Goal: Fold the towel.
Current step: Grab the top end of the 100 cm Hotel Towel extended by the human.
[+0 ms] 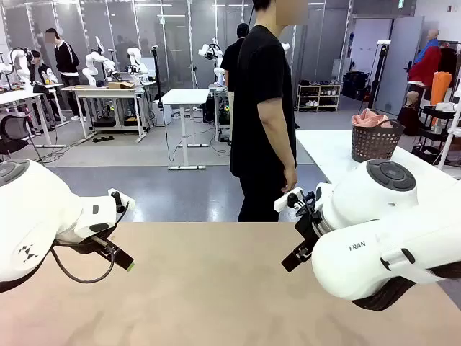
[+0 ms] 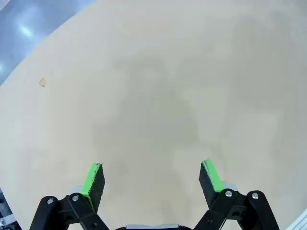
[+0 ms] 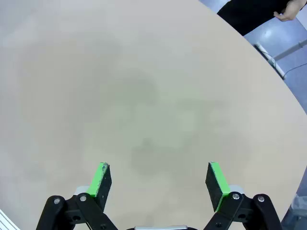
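The towel [image 1: 371, 117] is a bunched salmon-pink cloth poking out of a dark woven basket [image 1: 376, 142] on a white side table at the far right, well away from both arms. My left gripper [image 1: 119, 256] hovers over the left part of the tan table [image 1: 216, 288]. In the left wrist view the left gripper [image 2: 152, 175] is open, with bare tabletop between its green pads. My right gripper [image 1: 297, 256] hangs over the right part of the table. The right wrist view shows the right gripper [image 3: 160, 175] open above bare tabletop.
A person in a black shirt [image 1: 263, 94] stands at the table's far edge, side-on, one hand [image 1: 289, 179] hanging down; that hand [image 3: 288, 14] also shows in the right wrist view. A small mark [image 2: 42, 82] lies on the tabletop.
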You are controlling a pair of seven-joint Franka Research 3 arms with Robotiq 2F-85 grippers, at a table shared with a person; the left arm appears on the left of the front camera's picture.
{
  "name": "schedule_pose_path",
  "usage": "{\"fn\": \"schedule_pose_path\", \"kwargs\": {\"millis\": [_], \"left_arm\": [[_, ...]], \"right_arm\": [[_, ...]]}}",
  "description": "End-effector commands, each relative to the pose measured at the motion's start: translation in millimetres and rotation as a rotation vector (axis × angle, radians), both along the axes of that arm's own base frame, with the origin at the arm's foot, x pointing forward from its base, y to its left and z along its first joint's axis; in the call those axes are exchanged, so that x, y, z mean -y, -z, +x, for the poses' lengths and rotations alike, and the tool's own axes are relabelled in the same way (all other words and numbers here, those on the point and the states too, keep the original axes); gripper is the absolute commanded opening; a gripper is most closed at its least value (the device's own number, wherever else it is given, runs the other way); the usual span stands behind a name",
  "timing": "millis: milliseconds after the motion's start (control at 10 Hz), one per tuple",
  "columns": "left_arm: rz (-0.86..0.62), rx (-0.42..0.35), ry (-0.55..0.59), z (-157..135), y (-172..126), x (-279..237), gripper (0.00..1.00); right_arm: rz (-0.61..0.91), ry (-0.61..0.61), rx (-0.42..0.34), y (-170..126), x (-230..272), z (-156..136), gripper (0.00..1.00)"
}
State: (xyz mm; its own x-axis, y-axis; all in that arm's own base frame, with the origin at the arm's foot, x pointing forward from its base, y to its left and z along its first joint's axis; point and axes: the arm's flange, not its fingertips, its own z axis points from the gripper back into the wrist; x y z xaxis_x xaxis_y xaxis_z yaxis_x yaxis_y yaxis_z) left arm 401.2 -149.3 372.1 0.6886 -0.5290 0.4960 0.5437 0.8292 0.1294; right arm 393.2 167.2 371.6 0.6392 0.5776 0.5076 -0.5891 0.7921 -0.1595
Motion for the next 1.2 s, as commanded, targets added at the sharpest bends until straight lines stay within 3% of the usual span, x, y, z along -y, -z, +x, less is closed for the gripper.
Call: {"fn": "schedule_pose_path", "kwargs": {"millis": [0, 1000, 1100], "left_arm": [[0.0, 0.0, 0.0, 0.0, 0.0, 0.1, 1.0], [0.0, 0.0, 0.001, -0.1, 0.0, 0.3, 1.0], [-0.001, -0.024, 0.031, 3.7, -15.4, 3.3, 1.0]], "right_arm": [[0.0, 0.0, 0.0, 0.0, 0.0, 0.0, 1.0], [-0.001, -0.002, 0.001, 0.0, -0.1, 0.0, 1.0], [-0.004, -0.004, 0.007, -16.3, 4.3, 5.3, 1.0]]}}
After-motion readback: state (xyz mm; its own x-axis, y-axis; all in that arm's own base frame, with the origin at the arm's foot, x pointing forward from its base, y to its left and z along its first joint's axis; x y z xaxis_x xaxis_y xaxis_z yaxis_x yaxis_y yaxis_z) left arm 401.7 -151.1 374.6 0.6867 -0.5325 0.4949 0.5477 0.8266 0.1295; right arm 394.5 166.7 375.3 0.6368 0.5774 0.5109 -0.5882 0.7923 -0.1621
